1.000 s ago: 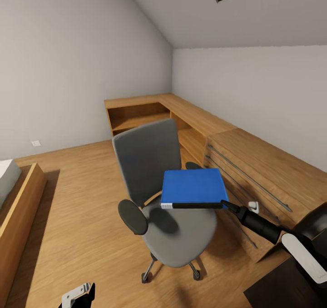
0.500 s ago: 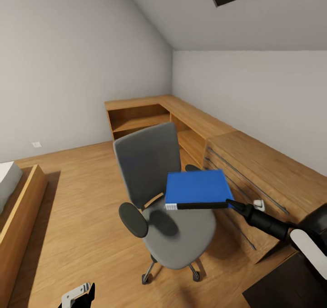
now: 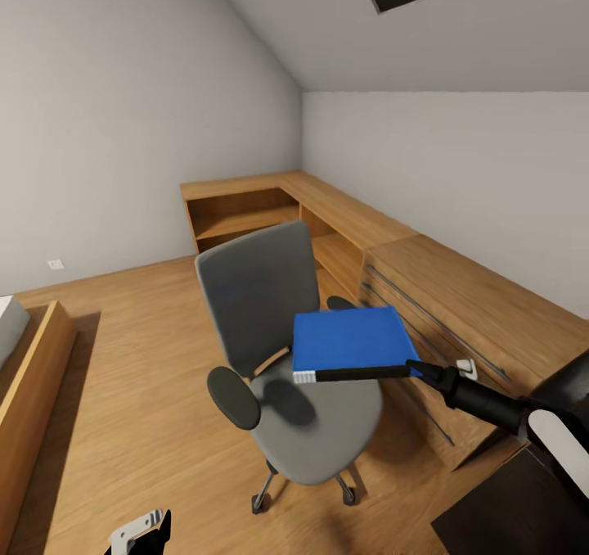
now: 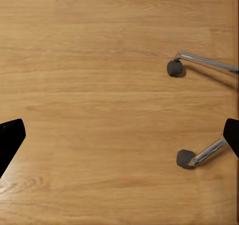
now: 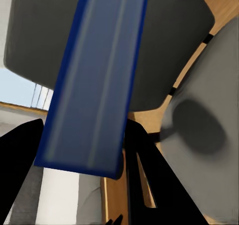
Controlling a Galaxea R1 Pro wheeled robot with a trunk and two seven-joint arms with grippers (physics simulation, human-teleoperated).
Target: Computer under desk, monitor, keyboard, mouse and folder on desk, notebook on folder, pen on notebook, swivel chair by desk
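Observation:
The grey swivel chair (image 3: 270,309) stands on the wooden floor in the middle of the head view. Above its seat hangs the flat blue folder (image 3: 350,340), level, black spine edge toward me. My right gripper (image 3: 413,367) is shut on the folder's near right corner. In the right wrist view the folder (image 5: 94,80) runs between the black fingers of the right gripper (image 5: 84,153), with the chair behind it. My left gripper (image 3: 141,532) hangs low at the front left, open over bare floor (image 4: 119,135). The desk's black corner (image 3: 499,518) shows at the bottom right.
A light wooden drawer cabinet (image 3: 466,309) with long bar handles stands right of the chair. A low wooden shelf unit (image 3: 245,207) runs along the far walls. A bed frame (image 3: 33,383) sits at the left. Two chair casters (image 4: 185,158) lie near the left gripper.
The whole picture has slid slightly left, so the camera has turned. The folder stays in my right gripper and has drifted a little to the right over the seat.

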